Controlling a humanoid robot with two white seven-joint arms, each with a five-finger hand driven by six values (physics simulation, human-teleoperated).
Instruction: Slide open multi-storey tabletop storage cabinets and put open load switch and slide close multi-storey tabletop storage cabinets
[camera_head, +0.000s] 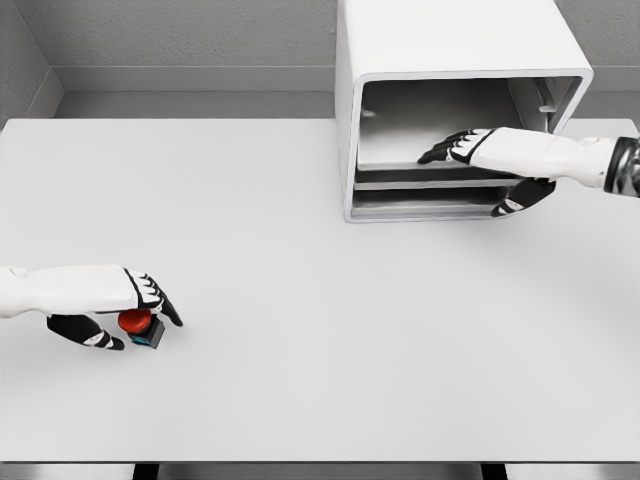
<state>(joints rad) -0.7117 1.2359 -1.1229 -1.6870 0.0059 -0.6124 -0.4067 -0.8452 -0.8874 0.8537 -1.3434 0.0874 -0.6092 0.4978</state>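
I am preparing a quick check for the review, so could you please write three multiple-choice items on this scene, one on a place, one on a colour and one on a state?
1. Where is the cabinet?
A. far right of the table
B. near left corner
C. on the floor

2. What colour is the switch button?
A. green
B. red
C. yellow

3. What is the left hand doing?
A. resting flat, far from the switch
B. holding the cabinet
C. closing around the switch

Answers:
1 A, it stands at the far right, where the right hand reaches into it.
2 B, the round cap is red.
3 C, thumb and fingers flank the switch.
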